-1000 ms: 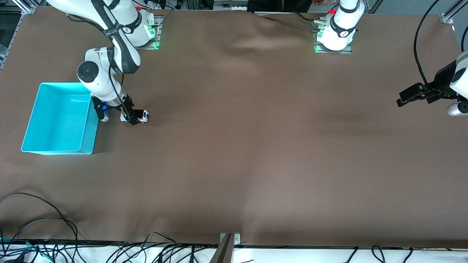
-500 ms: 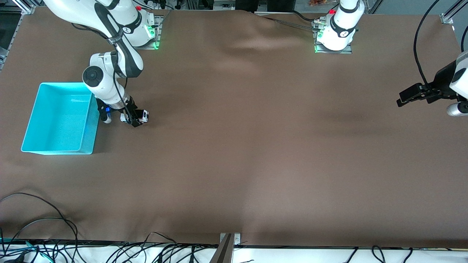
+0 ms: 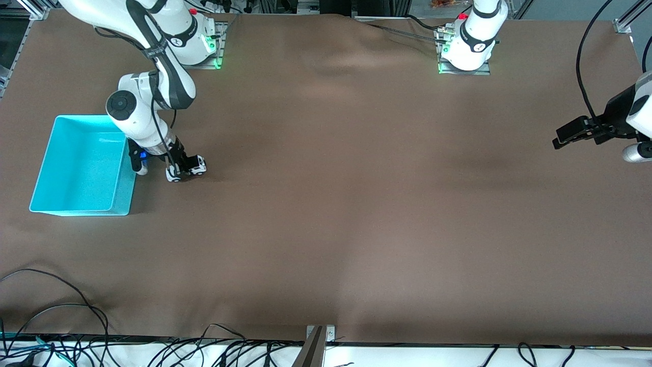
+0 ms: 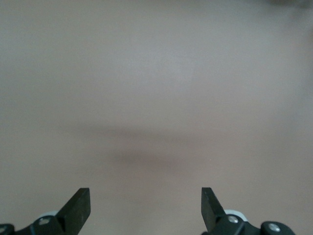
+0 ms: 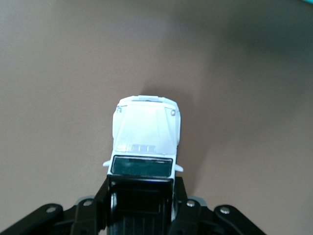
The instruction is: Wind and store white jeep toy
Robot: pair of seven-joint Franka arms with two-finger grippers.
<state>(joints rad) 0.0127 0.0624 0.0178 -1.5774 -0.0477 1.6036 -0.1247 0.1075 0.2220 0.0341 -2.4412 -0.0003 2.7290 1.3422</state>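
So far only the grasp looks done. The right tool [image 3: 179,165] is clamped on the white jeep toy [image 3: 187,166], its fingers [image 5: 186,210] pressing the black roof section from both sides while the white hood sticks out ahead of them in the right wrist view. The jeep sits with its wheels on the brown surface [image 3: 356,204], just beside the turquoise bin [image 3: 122,188] on the side toward the middle of the table, and slightly farther from the front camera than the bin's nearest wall. The bin shows nothing inside it.

Judging from this, the winding has yet to happen or is only starting: the toy is low on the cloth, which suits dragging it backward to load the spring. After that it must be lifted over the bin wall and let go inside, so most of the task remains.

The left tool [image 3: 578,131] waits over the left arm's end of the table, jaws spread wide and holding nothing.
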